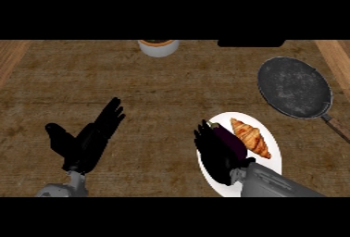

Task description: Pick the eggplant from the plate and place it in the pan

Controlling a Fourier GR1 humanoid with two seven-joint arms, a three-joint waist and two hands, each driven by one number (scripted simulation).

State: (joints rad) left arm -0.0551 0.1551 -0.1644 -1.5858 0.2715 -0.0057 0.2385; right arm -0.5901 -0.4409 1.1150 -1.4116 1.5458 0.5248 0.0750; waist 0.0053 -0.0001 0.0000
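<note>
The bench is a mottled brown top with lighter wood strips at its left and right edges; no more of the room shows. On it sit one white plate, one dark pan up and to the right of the plate, and one pale cup far up-left of it. The plate carries one croissant and one eggplant — the eggplant lies just left of the croissant. The right hand covers the plate's left part, fingers still open beside the eggplant. The left hand rests well left of the plate — fingers straight and apart.
</note>
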